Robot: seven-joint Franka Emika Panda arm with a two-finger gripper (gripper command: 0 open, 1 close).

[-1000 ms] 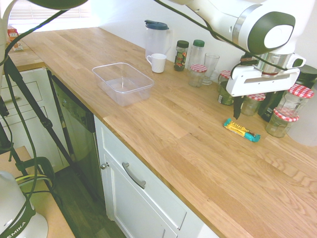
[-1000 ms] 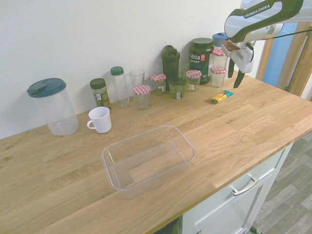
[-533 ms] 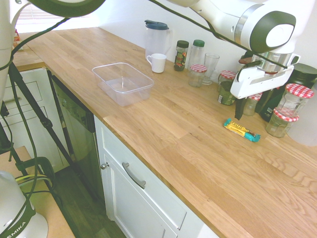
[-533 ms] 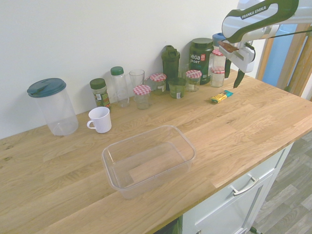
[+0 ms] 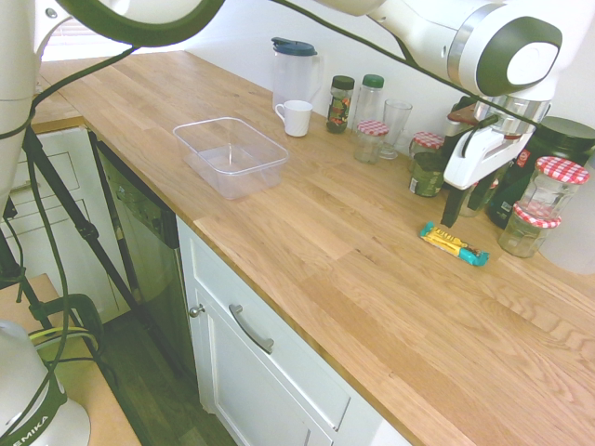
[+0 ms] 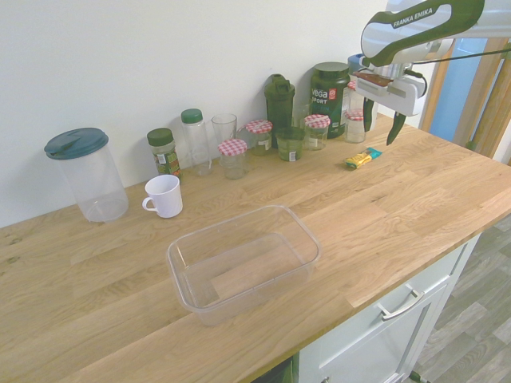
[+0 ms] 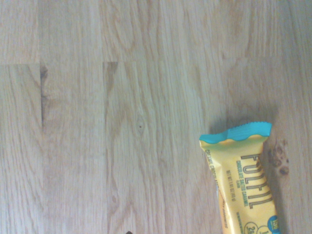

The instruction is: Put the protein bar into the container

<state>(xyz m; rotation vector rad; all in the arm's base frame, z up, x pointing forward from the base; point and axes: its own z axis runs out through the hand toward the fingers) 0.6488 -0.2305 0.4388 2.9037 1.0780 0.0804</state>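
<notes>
Yellow wrapper with teal ends: protein bar (image 5: 453,244) flat on the wooden counter (image 5: 307,232), just in front of the checked-lid jars (image 5: 530,228) at the wall; "FULFIL" and "chocolate salted caramel" legible in the wrist view (image 7: 243,180), where only one teal end and part of the yellow show. Reads "FRANKA EMIKA" on the white arm (image 6: 419,16) in the second exterior view; "vega SPORT" on the dark tub (image 6: 329,92) behind. Gripper (image 5: 467,206) above the bar, pointing down, fingers spread wide and empty, clear of the wrapper. Rolled about its own axis since a second ago: body then broadside in the first exterior view, now seen narrower and slanted; bar and everything else unmoved. Clear container (image 6: 243,259) well apart from the bar, empty, near a white mug (image 6: 164,195) and a blue-lidded pitcher (image 6: 88,171). White cabinet drawer and door (image 5: 270,362) plain only in the first exterior view.
</notes>
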